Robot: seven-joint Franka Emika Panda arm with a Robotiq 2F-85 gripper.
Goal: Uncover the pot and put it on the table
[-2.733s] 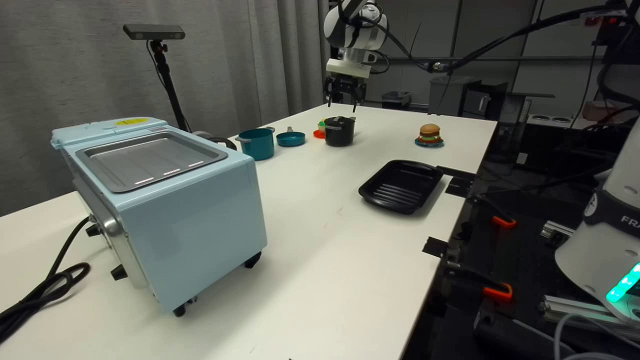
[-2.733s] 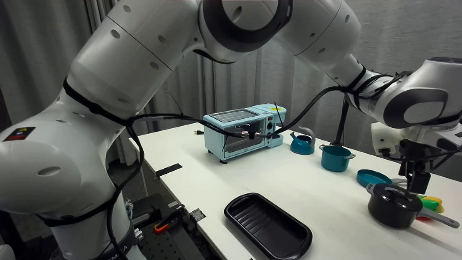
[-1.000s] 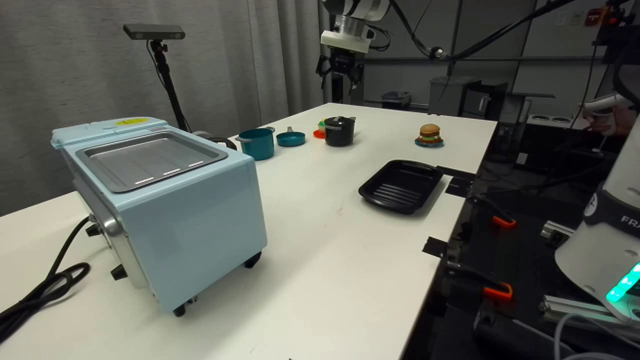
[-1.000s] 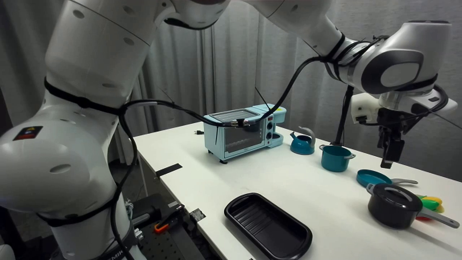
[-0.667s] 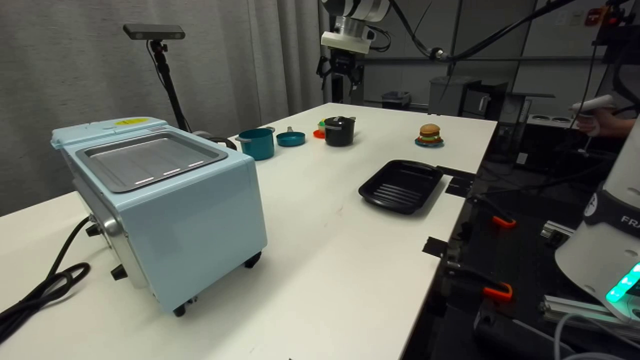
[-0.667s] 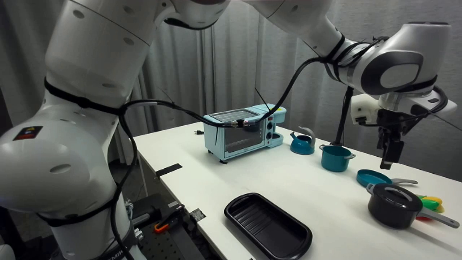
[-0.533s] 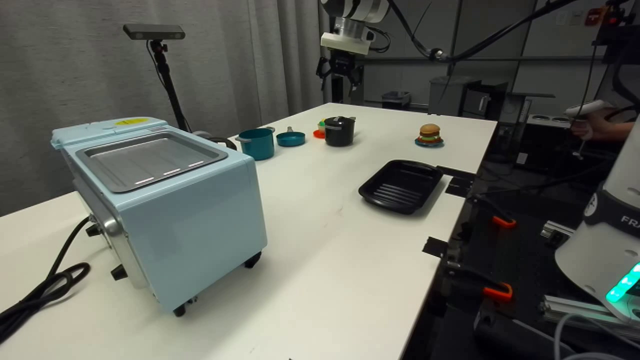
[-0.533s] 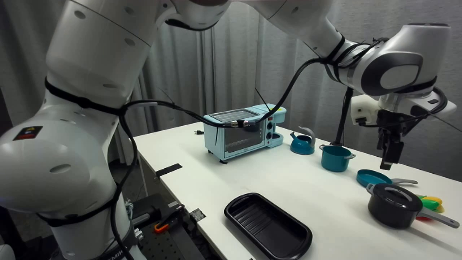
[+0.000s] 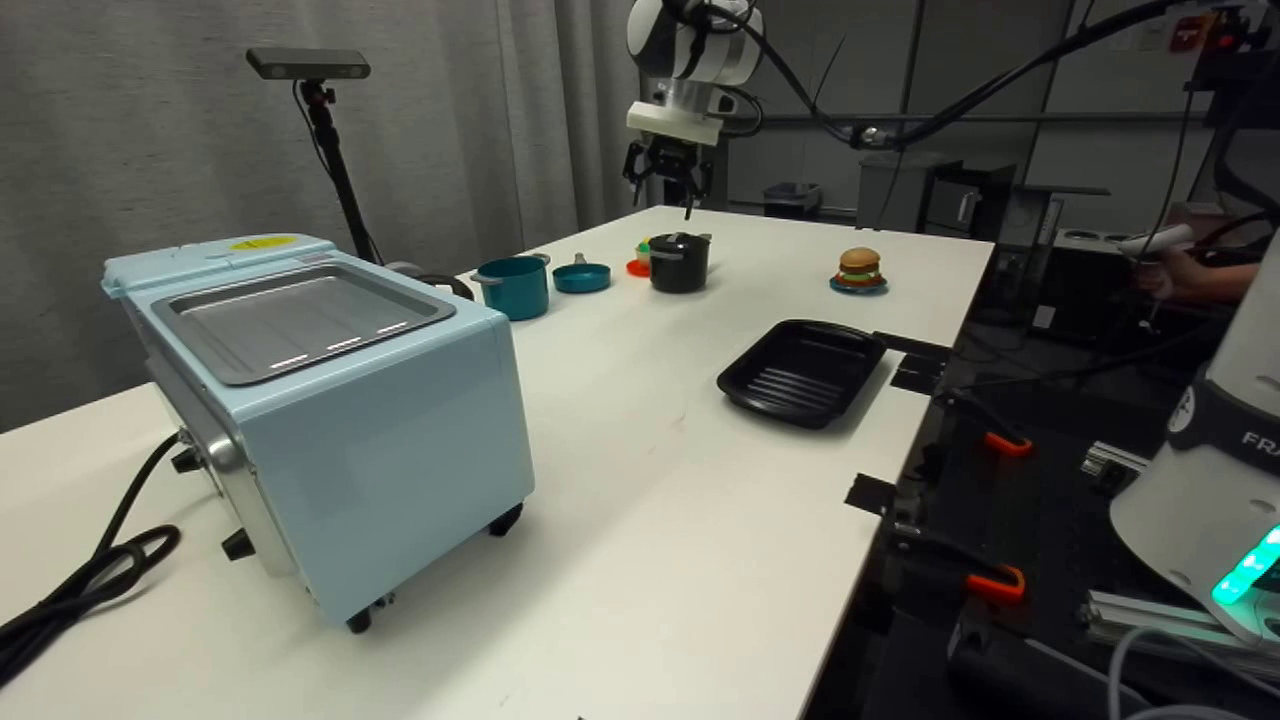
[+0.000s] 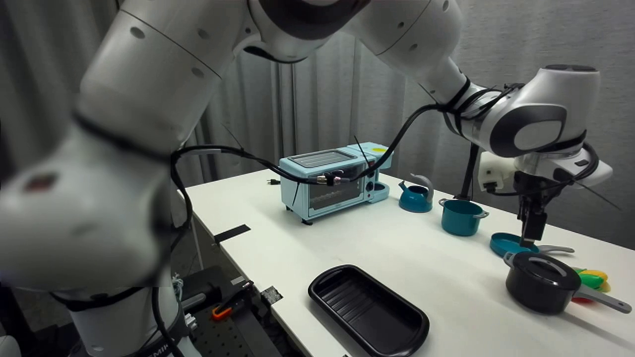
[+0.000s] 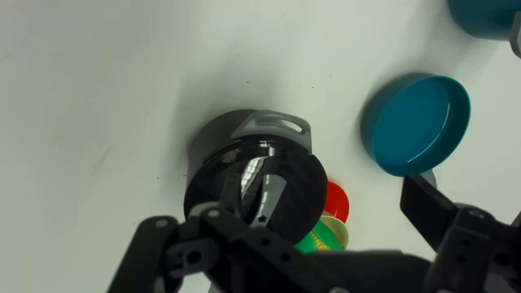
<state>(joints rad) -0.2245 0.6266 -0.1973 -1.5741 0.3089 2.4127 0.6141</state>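
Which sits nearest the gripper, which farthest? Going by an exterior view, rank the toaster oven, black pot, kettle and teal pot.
1. Black pot, below the gripper.
2. Teal pot, toward the image's left.
3. Kettle, farther left.
4. Toaster oven, leftmost of the four.

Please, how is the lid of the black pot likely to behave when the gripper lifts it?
The lid is likely stiff: it sits smooth and round, without sagging. Its bright reflections suggest a glossy, perhaps slippery surface. If gripped at one end of its narrow grey handle, it might tilt.
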